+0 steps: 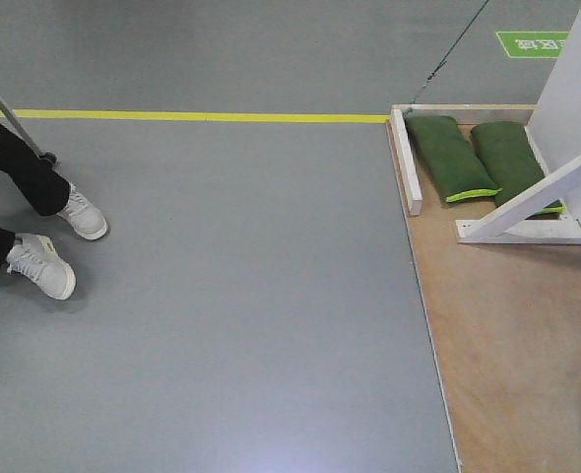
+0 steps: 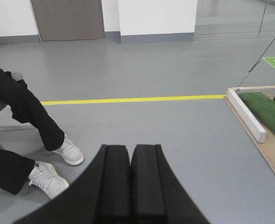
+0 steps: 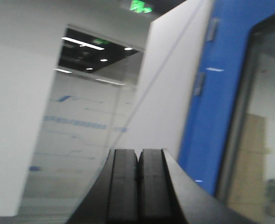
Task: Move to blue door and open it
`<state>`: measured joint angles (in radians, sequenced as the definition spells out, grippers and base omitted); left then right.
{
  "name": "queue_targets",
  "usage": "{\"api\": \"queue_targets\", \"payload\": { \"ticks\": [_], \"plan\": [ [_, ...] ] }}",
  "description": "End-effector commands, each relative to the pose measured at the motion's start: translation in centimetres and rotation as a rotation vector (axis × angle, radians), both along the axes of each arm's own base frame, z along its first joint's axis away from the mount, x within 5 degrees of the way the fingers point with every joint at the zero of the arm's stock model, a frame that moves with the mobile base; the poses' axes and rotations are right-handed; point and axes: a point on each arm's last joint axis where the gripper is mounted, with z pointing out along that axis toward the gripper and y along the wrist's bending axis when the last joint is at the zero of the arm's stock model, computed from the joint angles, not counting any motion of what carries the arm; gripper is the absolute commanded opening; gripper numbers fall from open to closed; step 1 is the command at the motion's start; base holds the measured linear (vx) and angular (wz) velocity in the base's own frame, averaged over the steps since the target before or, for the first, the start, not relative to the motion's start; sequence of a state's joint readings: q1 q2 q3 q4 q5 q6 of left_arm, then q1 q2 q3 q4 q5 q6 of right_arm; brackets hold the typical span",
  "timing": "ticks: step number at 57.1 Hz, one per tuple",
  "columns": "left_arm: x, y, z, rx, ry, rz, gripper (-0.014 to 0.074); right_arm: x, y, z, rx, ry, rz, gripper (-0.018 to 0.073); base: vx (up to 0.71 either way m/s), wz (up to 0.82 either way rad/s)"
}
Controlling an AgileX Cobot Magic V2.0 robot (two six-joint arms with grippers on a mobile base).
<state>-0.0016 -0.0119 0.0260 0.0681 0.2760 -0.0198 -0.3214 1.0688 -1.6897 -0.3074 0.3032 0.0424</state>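
Fingers [image 2: 115,186] press together, empty, on left gripper [image 2: 130,186] and right gripper [image 3: 138,186] facing blue door [image 3: 216,107].

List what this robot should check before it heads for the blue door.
1. Blue door in sight: ok. The right wrist view shows it beside the white panel.
2. Door handle found: cannot tell. None shows in any view.
3. Left fingers and right fingers free: ok. Both pairs are shut, holding nothing.
4. Seated person clear: ok. Their shoes are off to the left on the gray floor.
5. Route clear: not ok. Green sandbags and a white brace sit on the wooden platform ahead to the right.
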Motion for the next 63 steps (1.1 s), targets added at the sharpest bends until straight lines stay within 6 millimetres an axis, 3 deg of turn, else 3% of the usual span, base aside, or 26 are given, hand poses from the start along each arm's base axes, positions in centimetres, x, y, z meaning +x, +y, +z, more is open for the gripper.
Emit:
{"api": "queue_targets", "payload": {
  "ticks": [1, 16, 38, 50, 63],
  "plan": [
    [-0.1, -0.1, 1.7, -0.01, -0.123, -0.011, 0.0073, -2.1, -1.7, 2.4, -0.059, -0.145, -0.135, 0.0012, 0.0, 0.0],
    [-0.1, -0.1, 1.7, -0.01, -0.123, -0.011, 0.0073, -5.4, -8.6, 3.1, 0.004, -0.329, -0.444, 0.0012, 0.0, 0.0],
    [-0.1, -0.1, 1.7, -0.01, -0.123, -0.011, 0.0073, -13.5, -19.7, 0.3, 0.071, -0.479, -0.858, 0.0012, 0.0, 0.0],
    [-0.1, -0.1, 1.7, -0.01, -0.123, -0.011, 0.0073, -17.1, -22.5, -1.4, 0.217, -0.673, -0.864, 0.0012, 0.0, 0.0],
    [-0.1, -0.1, 1.7, -0.01, -0.123, -0.011, 0.0073, -19.6, -24.7, -3.1, 0.377, -0.904, -0.792, 0.0012, 0.0, 0.0]
  ]
}}
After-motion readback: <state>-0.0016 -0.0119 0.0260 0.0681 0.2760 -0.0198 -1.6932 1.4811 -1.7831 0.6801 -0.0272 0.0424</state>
